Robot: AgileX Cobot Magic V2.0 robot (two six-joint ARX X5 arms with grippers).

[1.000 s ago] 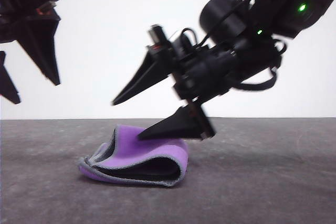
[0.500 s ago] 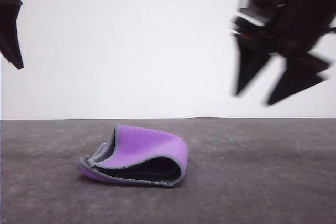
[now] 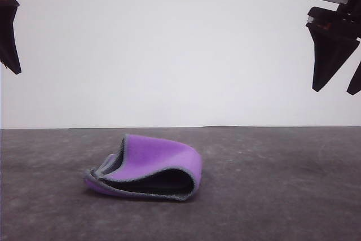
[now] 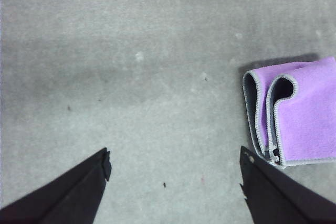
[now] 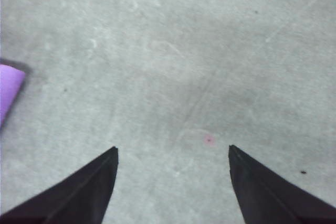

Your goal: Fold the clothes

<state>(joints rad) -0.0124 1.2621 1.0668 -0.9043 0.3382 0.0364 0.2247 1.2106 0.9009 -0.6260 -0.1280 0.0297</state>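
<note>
Cloth (image 3: 148, 170) lies folded on the grey table (image 3: 271, 196), a little left of centre in the front view, purple face outward and curled over a dark hollow that opens toward the camera. Light grey stitched edging runs along the lips of the fold; how many layers lie inside that hollow cannot be made out from the front. In the left wrist view the cloth (image 4: 294, 111) shows its doubled loops of edging, though its far side is cut off by the picture's edge. In the right wrist view just a purple corner (image 5: 8, 90) shows.

Left gripper (image 4: 176, 174) hangs above the bare table beside the cloth, its two dark fingers spread wide with nothing between them; in the front view it (image 3: 8, 32) is mostly cropped at the left margin. Right gripper (image 5: 173, 161) is likewise spread wide and empty over bare table, well apart from the cloth, and in the front view it (image 3: 338, 86) is raised high at the right margin, partly cut off
</note>
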